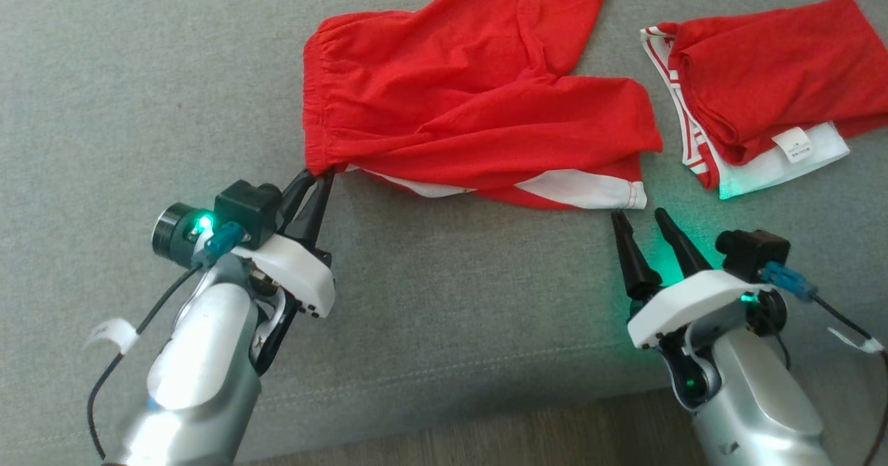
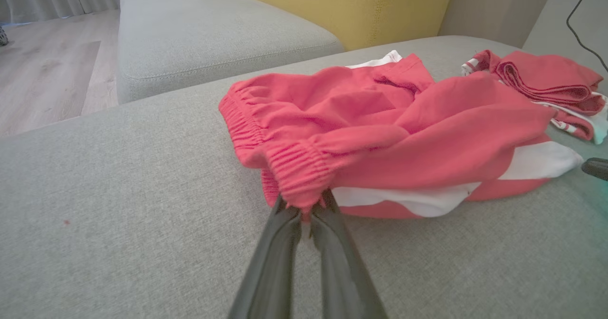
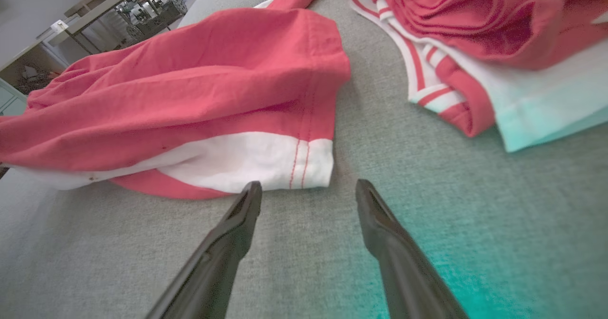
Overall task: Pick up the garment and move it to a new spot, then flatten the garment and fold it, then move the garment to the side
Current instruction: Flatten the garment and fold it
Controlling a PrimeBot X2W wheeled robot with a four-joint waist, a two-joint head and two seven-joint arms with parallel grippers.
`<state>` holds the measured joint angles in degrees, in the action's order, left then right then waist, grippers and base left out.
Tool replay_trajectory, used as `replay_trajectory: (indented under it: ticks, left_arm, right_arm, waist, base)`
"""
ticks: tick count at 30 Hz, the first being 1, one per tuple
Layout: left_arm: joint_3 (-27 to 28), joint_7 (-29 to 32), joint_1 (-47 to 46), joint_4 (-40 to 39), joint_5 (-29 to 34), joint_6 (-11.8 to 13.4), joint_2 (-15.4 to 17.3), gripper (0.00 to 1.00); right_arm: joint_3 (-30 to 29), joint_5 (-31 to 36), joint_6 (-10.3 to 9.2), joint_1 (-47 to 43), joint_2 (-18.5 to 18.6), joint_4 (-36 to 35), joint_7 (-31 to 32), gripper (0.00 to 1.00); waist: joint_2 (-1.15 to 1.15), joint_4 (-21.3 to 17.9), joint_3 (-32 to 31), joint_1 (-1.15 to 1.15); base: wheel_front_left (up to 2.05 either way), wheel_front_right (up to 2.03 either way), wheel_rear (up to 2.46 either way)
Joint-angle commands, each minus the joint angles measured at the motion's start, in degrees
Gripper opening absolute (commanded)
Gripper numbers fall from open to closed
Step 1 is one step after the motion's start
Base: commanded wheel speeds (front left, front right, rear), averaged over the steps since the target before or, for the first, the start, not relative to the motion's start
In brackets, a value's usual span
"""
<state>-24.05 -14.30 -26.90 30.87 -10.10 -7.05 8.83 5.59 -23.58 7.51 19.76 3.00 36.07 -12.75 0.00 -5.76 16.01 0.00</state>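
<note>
Nearest us, our left gripper is clenched on the waistband corner of the red shorts, which lie rumpled on the grey sofa cushion. Our right gripper hangs spread, just short of their white hem. Farther right lies a folded red garment.

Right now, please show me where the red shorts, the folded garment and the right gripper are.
red shorts (image 1: 472,98): head view, middle of the red cloth.
folded garment (image 1: 777,71): head view, its top red layer.
right gripper (image 1: 637,214): head view, midway between its open fingertips.
</note>
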Motion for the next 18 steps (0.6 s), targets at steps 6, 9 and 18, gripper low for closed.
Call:
replay_trajectory:
  ticks: [6,9,18]
  left_arm:
    - [1.27,-0.70,-0.29,-2.66,-0.75,0.03,0.72,0.00]
    - [1.21,-0.70,-0.25,-2.81,-0.92,0.03,0.65,0.00]
    - [1.27,-0.70,-0.16,-2.91,-1.39,0.15,0.74,0.00]
  right_arm:
    - [2.62,-1.34,-0.02,4.31,-0.13,3.58,-1.96,1.00]
    - [2.78,-1.62,-0.02,5.42,-0.13,5.22,-2.15,1.00]
    - [2.71,-0.09,-0.02,6.09,-0.13,4.29,-2.23,0.00]
  waist:
    - [0.00,0.48,-0.33,0.00]
    - [0.00,0.56,-0.46,0.00]
    - [0.00,0.77,-0.69,0.00]
  base:
    - [0.00,0.00,0.00]
    - [0.00,0.00,0.00]
    - [0.00,0.00,0.00]
